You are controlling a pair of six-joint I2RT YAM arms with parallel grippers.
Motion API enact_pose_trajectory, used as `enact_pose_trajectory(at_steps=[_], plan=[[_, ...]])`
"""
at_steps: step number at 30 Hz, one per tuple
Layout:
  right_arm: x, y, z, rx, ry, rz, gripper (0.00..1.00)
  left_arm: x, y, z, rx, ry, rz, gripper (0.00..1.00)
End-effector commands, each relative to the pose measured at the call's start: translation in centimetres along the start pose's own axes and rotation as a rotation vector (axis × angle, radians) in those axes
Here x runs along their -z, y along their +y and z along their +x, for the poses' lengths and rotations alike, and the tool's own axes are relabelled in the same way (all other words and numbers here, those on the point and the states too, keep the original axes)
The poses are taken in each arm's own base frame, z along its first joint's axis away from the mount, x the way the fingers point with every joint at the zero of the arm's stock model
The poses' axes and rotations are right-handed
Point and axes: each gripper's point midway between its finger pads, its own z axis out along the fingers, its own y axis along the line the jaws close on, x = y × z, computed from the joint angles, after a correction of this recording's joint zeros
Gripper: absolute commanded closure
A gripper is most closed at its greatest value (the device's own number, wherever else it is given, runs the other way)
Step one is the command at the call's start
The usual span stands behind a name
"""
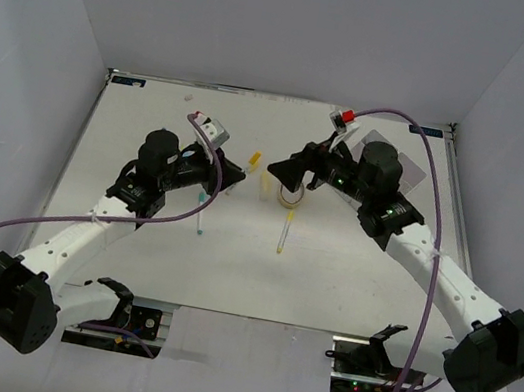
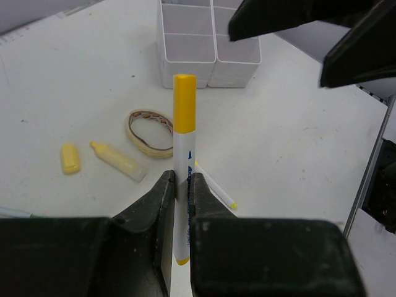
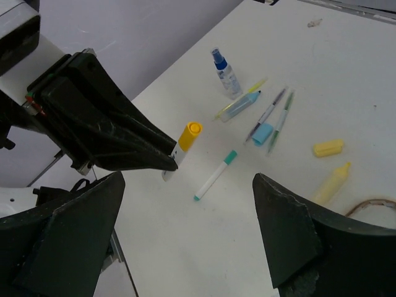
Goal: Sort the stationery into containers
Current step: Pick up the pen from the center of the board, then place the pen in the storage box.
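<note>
**Left gripper holds yellow-capped marker; right gripper spread**

The left gripper pinches the white barrel of a yellow-capped marker, whose cap points toward the white four-compartment tray. On the table between cap and tray lies a tan ring. Left of it are a loose yellow cap and an uncapped yellow highlighter. The right gripper hangs just right of the left one, fingers wide apart. Off to its left lie a green-capped marker, a blue block and a blue-capped bottle.
</note>
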Motion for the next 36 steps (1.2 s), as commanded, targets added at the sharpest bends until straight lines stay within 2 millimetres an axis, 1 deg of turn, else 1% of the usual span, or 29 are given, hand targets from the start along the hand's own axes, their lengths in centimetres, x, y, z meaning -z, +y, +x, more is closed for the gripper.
enact_pose_trajectory(at_steps=[1,2,3,4,5,6,11,12,13,14,15,17,18,20,23,24,25,26,27,28,29,30,31,32,33,34,35,36], plan=[[-2.6,1.3,-2.2,0.025,-0.06,-0.018,0.1,0.6,-1.7,-2.9,-0.083,-0.107,0.066,1.0],[-3.3,2.2,-2.5,0.031,-0.066,-0.034,0.12,0.7,-1.8,-2.8,-0.08,-0.112,0.069,1.0],[-3.8,2.4,-2.3,0.028,-0.059,-0.04,0.14,0.9,-1.9,-3.2,-0.091,-0.134,0.068,1.0],[-4.7,2.1,-1.7,0.02,-0.042,-0.036,0.15,1.0,-2.0,-3.3,-0.077,-0.144,0.067,1.0],[-5.1,2.8,-1.8,0.027,-0.049,-0.055,0.16,1.1,-2.1,-2.7,-0.067,-0.14,0.07,1.0],[-5.7,2.7,-1.4,0.018,-0.04,-0.058,0.2,1.2,-2.2,-2.9,-0.07,-0.145,0.075,1.0],[-7.0,3.3,-1.1,0.015,-0.031,-0.07,0.33,1.6,-2.4,-3.0,-0.068,-0.155,0.066,1.0],[-7.1,3.4,-1.1,0.016,-0.032,-0.072,0.37,1.7,-2.3,-3.0,-0.068,-0.158,0.062,1.0],[-7.3,3.5,-1.1,0.016,-0.03,-0.074,0.39,1.7,-2.4,-3.0,-0.068,-0.158,0.063,1.0],[-7.5,3.8,-0.9,0.016,-0.027,-0.081,0.41,1.7,-2.4,-3.1,-0.068,-0.16,0.064,1.0],[-7.7,3.7,-0.6,0.014,-0.021,-0.082,0.45,1.7,-2.4,-3.1,-0.068,-0.161,0.065,1.0],[-7.9,4.0,-0.6,0.015,-0.023,-0.091,0.48,1.7,-2.4,-3.0,-0.065,-0.158,0.067,1.0],[-7.9,4.0,-0.5,0.016,-0.023,-0.093,0.52,1.6,-2.6,-2.8,-0.06,-0.153,0.076,1.0],[-8.0,4.1,-0.3,0.014,-0.026,-0.104,0.56,1.6,-2.6,-2.7,-0.055,-0.151,0.08,1.0],[-8.0,4.2,-0.3,0.012,-0.029,-0.111,0.69,1.6,-2.8,-2.5,-0.05,-0.145,0.092,1.0],[-8.0,4.2,-0.3,0.012,-0.03,-0.108,0.78,1.6,-2.8,-2.4,-0.046,-0.144,0.089,1.0],[-7.9,4.1,-0.3,0.014,-0.031,-0.104,0.83,1.5,-2.7,-2.4,-0.043,-0.143,0.085,1.0],[-7.8,3.7,0.0,0.011,-0.027,-0.085,0.88,1.5,-2.6,-2.4,-0.038,-0.144,0.078,0.98],[-7.5,3.5,-0.1,0.024,-0.032,-0.072,0.92,1.5,-2.4,-2.4,-0.027,-0.145,0.066,0.88],[-7.3,3.1,0.1,0.032,-0.029,-0.05,0.92,1.5,-2.0,-2.3,-0.019,-0.145,0.045,0.82],[-7.1,1.9,0.9,0.036,-0.016,0.006,0.92,1.5,-1.7,-2.4,-0.014,-0.147,0.029,0.75],[-6.5,1.4,0.8,0.07,-0.021,0.036,0.92,1.5,-1.4,-2.2,-0.001,-0.141,0.01,0.67],[-6.1,0.7,0.8,0.085,-0.021,0.073,0.92,1.4,-0.7,-2.1,0.013,-0.141,-0.03,0.49],[-5.6,-1.1,0.7,0.095,-0.03,0.154,0.92,1.4,-0.4,-1.9,0.026,-0.134,-0.05,0.37],[-4.5,-2.3,1.2,0.104,-0.021,0.206,0.92,1.2,0.2,-1.7,0.044,-0.125,-0.076,0.28],[-3.6,-4.1,1.0,0.124,-0.029,0.269,0.92,1.2,0.7,-1.5,0.077,-0.119,-0.105,0.14],[-2.6,-6.0,0.6,0.134,-0.048,0.36,0.92,1.2,1.8,-1.1,0.103,-0.097,-0.169,0.08],[-1.5,-7.3,0.6,0.142,-0.049,0.413,0.92,1.2,2.5,-0.8,0.128,-0.08,-0.211,0.03]])
